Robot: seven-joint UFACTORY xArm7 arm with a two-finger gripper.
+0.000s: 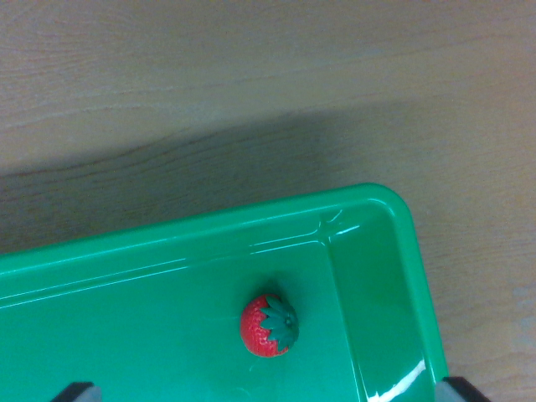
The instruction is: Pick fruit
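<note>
One strawberry [270,325] sits alone in the green tray [126,335], lying on the flat floor just inside the tray's rounded corner, leaf cap tipped toward the wrist view's right. The jaws hang above it, spread wide and empty: two dark fingertips [77,391] peek in at the bottom edge, one on each side of the strawberry. That straddle looks like a line-up for a straight drop. Open floor lies to the strawberry's left; the raised rim to its right is the tight side. Beyond the rim, bare wooden surface [251,75].
</note>
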